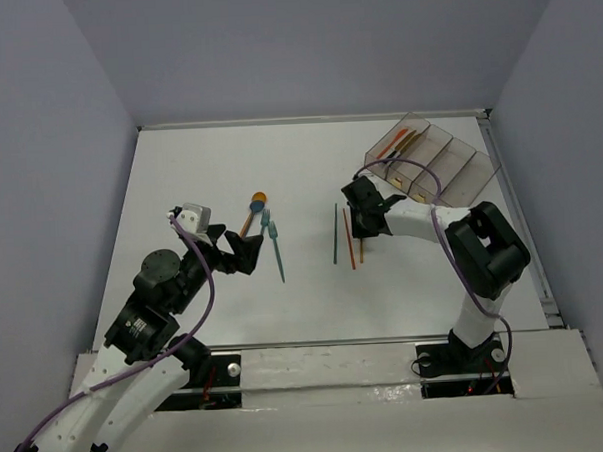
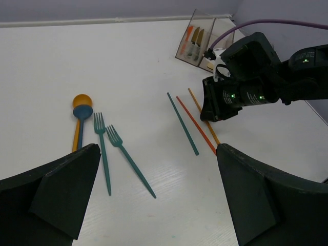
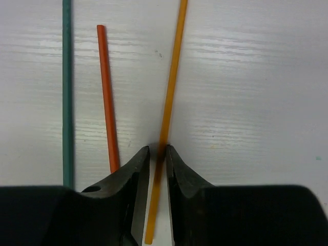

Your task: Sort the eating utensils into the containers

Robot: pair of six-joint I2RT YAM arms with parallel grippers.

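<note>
- Where the right gripper (image 3: 157, 149) comes down on the table (image 1: 179, 171), its jaws are drawn in to a narrow slit that straddles the orange chopstick (image 3: 171, 77) near its middle; the stick lies flat on the surface, and I cannot tell whether the tips are pinching it
- Three chopsticks are counted, lying nearly parallel on the table's middle-right: the teal chopstick (image 3: 66, 92), the red chopstick (image 3: 106, 92) in the middle and the orange one on the side nearest the right arm; in the right wrist view none touches another
- The left gripper (image 1: 240, 251) is spread wide open with nothing between its fingers, and it sits near the forks on the left half of the table
- Two teal forks (image 2: 102, 154) lie side by side, tines pointing to the far edge, their handles slightly splayed
- Two spoons lie just left of the forks: an orange spoon (image 2: 81, 98) and a blue spoon (image 2: 83, 112), the blue bowl overlapping the orange one (their handles run almost together)
- The containers (image 1: 459, 174) are four compartments joined in one row, set at an angle at the far right of the table
- The end compartment farthest from the right arm's base and the one next to it show things inside: a yellow-orange piece in the second, and in the end one yellow-and-black knives (image 2: 197, 38) with an orange piece beside them, too small to count surely
</note>
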